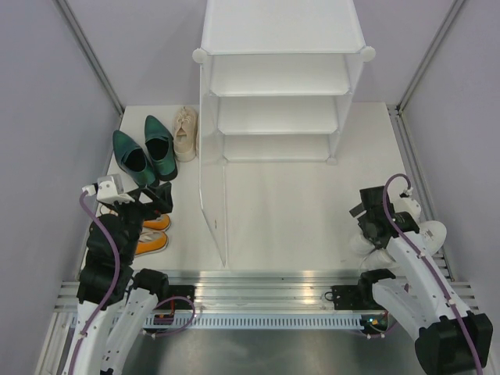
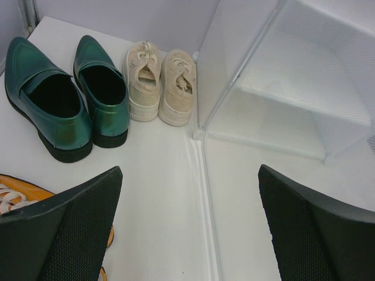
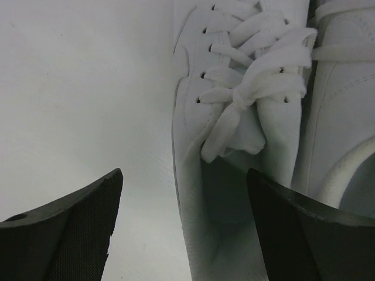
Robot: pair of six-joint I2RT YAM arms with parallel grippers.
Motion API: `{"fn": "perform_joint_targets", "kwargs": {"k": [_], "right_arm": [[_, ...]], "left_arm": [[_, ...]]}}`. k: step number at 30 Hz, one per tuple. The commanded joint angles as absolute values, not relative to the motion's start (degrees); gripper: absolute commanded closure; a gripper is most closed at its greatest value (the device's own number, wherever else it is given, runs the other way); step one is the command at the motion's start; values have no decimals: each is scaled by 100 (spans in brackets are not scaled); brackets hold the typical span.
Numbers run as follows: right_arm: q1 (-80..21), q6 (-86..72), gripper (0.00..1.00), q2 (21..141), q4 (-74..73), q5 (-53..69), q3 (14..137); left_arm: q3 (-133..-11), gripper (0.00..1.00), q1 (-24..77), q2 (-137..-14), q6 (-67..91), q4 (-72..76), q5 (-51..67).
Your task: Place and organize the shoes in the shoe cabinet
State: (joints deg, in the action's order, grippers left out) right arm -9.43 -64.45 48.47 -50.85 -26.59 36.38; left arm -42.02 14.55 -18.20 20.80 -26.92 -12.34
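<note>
1. while the right gripper [image 3: 184, 175] is positioned over the white sneakers [image 3: 246, 88], its fingers are seen wide apart, with the side wall of one shoe between them; nothing is gripped yet.
2. if the jaws are closed on that soft wall alone, the shoe may be tilted or dropped in transit. the loose lace bow [image 3: 246, 99] could also be caught.
3. the second white sneaker lies against the first and may be dragged when the first is lifted.
4. the left gripper [image 2: 190, 168] is held fully open and empty, beside the orange sneakers [image 1: 152, 234] and facing the dark green heels [image 2: 58, 105] and cream sneakers [image 2: 161, 82].
5. the shoe cabinet [image 1: 277, 27] stands upright at the far side of the table [image 1: 281, 211]. every visible tier is bare.
6. all four pairs are located on the table outside the cabinet: three to its left, the white pair to its right.
7. the cabinet is judged light; it may be shifted if a shelf edge is struck by a carried shoe.
</note>
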Motion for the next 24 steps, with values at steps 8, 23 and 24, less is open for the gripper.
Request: {"fn": "perform_joint_targets", "kwargs": {"k": [8, 23, 24], "right_arm": [[-949, -6179, 78, 5492, -3867, -2083, 3278], [-2477, -5414, 99, 5589, -3279, -1476, 4086], [-2679, -5388, 99, 5668, -3183, -1529, 4244]], "left_arm": [[-4184, 0, 1459, -1758, 2189, -2558, -1283], [-4175, 0, 1477, -1784, 2197, -2558, -1327], [-4175, 0, 1468, -1775, 2197, -2558, -1336]]}}
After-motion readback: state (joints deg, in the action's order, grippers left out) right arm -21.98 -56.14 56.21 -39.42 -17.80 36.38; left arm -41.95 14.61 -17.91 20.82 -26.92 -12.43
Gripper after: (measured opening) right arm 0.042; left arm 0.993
